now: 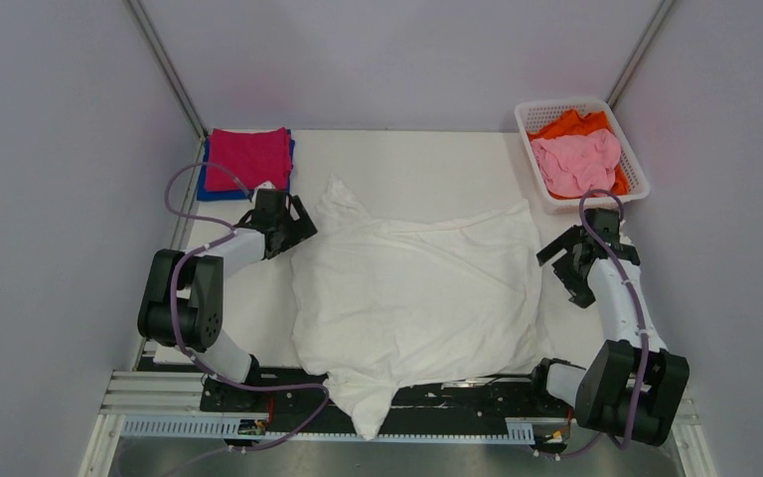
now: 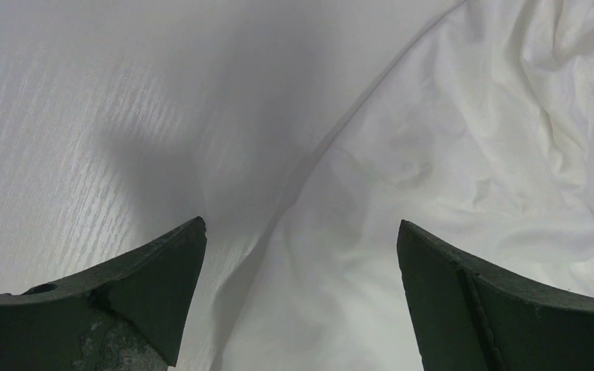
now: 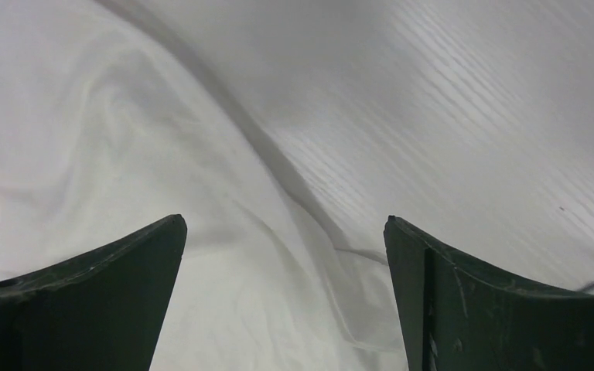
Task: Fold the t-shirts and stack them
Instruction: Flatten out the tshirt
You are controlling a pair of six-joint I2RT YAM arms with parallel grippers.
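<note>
A large white t-shirt (image 1: 417,288) lies spread and wrinkled in the middle of the table, one part hanging over the near edge. No print shows on it. My left gripper (image 1: 296,227) is open at its left edge, over the shoulder end. My right gripper (image 1: 562,260) is open at its right edge, the cloth (image 3: 224,255) under the jaws. A folded magenta t-shirt (image 1: 249,157) lies on a folded blue one (image 1: 221,193) at the back left. A pink t-shirt (image 1: 576,162) and an orange one (image 1: 568,124) lie crumpled in the basket.
A white lattice basket (image 1: 541,107) stands at the back right corner. Grey walls close in the table on three sides. The arm bases and a metal rail (image 1: 159,397) run along the near edge.
</note>
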